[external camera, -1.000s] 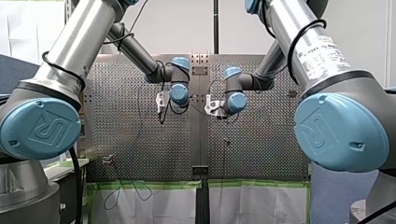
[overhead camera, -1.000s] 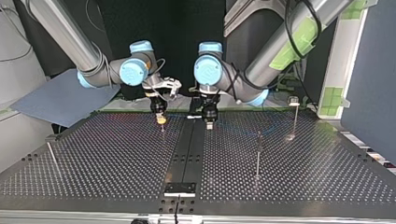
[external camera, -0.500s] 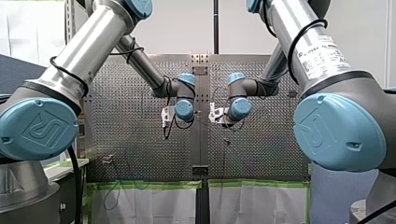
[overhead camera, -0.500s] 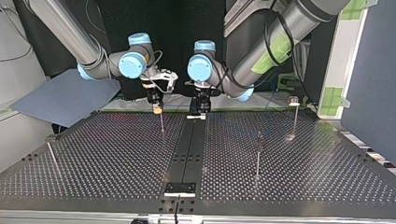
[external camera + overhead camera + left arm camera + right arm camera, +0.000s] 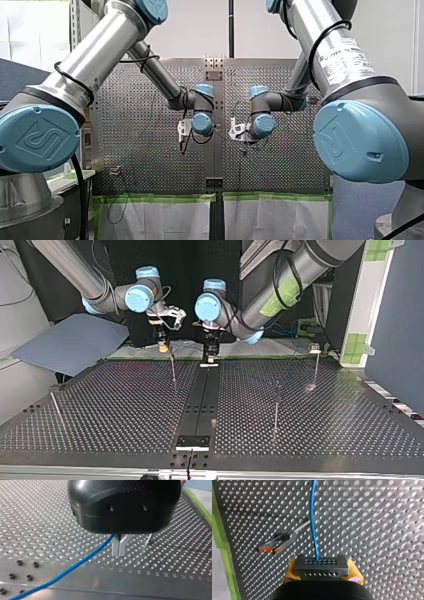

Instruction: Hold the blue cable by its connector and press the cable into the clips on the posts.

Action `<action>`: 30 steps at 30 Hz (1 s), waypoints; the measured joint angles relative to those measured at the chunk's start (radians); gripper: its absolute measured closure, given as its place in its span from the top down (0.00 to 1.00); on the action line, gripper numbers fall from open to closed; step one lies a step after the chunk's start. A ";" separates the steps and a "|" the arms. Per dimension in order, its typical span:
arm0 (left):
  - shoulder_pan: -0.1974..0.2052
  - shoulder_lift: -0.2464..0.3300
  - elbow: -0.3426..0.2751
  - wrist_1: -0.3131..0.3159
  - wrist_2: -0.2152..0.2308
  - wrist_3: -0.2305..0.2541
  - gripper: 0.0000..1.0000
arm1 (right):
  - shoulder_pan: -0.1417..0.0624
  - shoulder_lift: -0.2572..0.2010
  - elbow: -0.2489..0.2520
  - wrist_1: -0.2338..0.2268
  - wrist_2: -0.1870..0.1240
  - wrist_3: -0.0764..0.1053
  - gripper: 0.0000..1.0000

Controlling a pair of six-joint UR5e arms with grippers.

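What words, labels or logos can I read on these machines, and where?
"UNIVERSAL ROBOTS": label on my right arm, front view; the smaller print beneath is too blurred to read.
Embossed logo, letters not legible: blue joint cap on my left arm, and a second cap on my right.
Top and wrist views: no readable text.

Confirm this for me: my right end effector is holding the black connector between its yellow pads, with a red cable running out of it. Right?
Not quite. The cable is blue, not red. The right wrist view shows it running out of the black connector, which my right end effector holds between its yellow pads.
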 joint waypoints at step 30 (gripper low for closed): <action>-0.099 -0.159 0.000 0.157 -0.043 -0.003 0.02 | -0.072 0.111 0.145 -0.281 -0.010 0.022 0.00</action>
